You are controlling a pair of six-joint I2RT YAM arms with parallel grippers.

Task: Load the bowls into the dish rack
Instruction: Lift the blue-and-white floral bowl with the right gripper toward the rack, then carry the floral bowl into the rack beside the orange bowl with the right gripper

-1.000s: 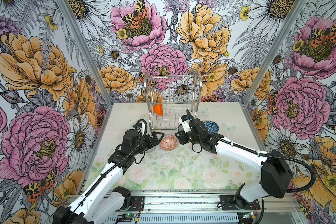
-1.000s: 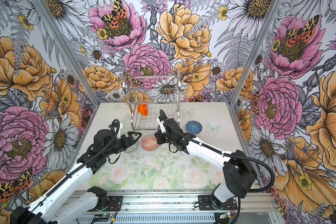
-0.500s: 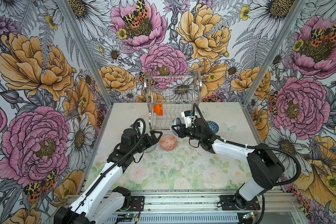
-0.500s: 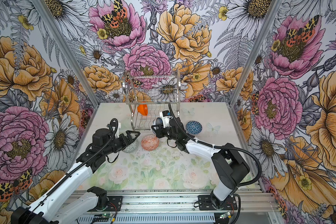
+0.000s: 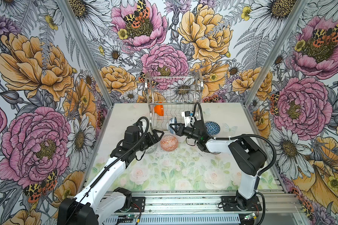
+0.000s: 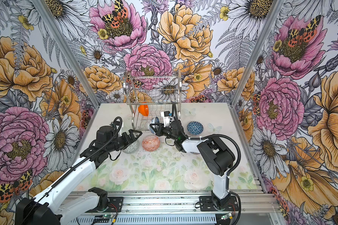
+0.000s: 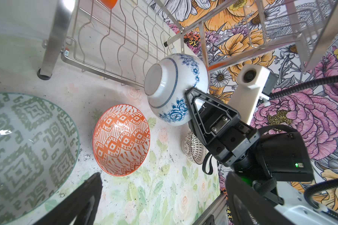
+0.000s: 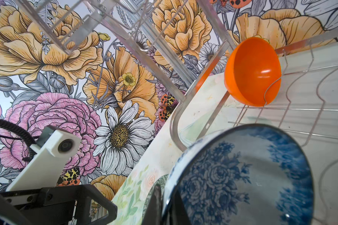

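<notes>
Rack (image 7: 56, 37) lower tier holds orange bowl (image 8: 252, 72); right pincer (image 5: 173, 127) clamps blue-floral bowl (image 7: 174, 87); left pincer (image 5: 157, 139) spread wide, empty.

Right hand (image 5: 175, 128) moved floral bowl (image 5: 171, 123) to dish rack (image 5: 174, 101) front.

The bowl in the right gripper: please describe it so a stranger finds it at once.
Look at the silver dish rack at the back. At its lower front edge the right gripper holds a bowl tipped sideways. Only this one is white with blue flowers.
</notes>
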